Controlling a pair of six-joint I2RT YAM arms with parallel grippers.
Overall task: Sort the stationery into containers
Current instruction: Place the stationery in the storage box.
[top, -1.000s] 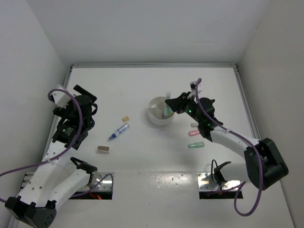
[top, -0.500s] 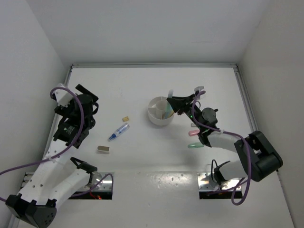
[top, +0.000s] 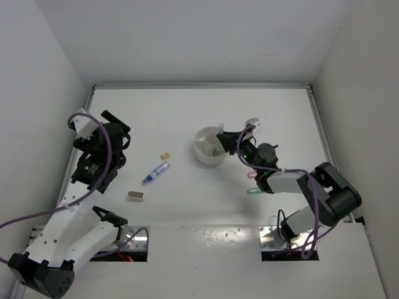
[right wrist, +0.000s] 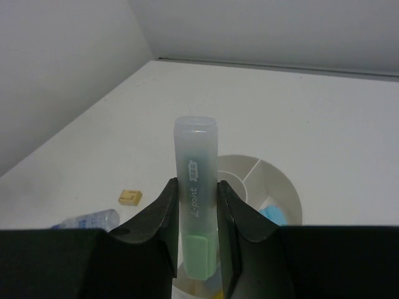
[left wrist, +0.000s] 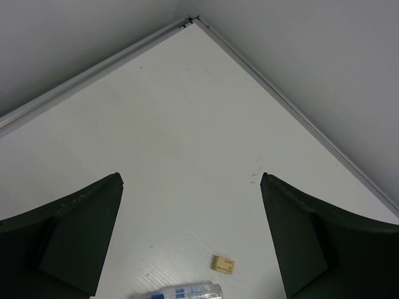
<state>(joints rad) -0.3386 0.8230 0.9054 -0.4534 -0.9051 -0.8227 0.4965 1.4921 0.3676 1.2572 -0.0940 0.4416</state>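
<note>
The green marker (right wrist: 196, 156) stands upright, clenched in the right gripper (right wrist: 196, 190) over the bowl (right wrist: 280, 180), which sits mid-bench (top: 187, 112). A light blue item (right wrist: 272, 215) lies in one compartment. The pen (top: 156, 172), small eraser (top: 165, 155) and big eraser (top: 135, 195) lie left of the bowl. The left gripper (left wrist: 191, 180) hangs spread wide above them, holding nothing.

Robotics lab enclosure, plain white walls (top: 187, 37), white tabletop (top: 156, 118)
</note>
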